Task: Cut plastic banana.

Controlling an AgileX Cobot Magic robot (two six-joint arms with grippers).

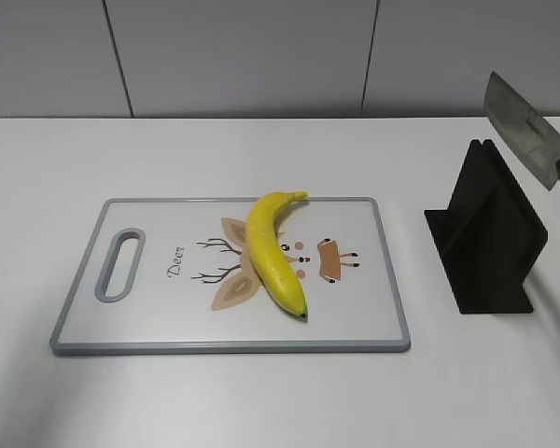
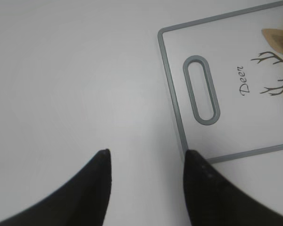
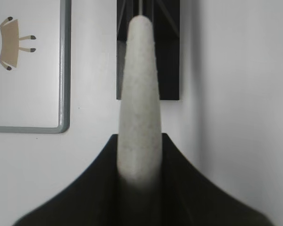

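Observation:
A yellow plastic banana lies across the middle of a white cutting board with a grey rim and a deer drawing. My right gripper is shut on a grey knife, held in the air above the black knife stand at the right. In the right wrist view the knife points away over the stand. My left gripper is open and empty above the bare table, just left of the board's handle end. It is out of the exterior view.
The white table runs to a grey panelled wall at the back. The board's corner shows left of the knife in the right wrist view.

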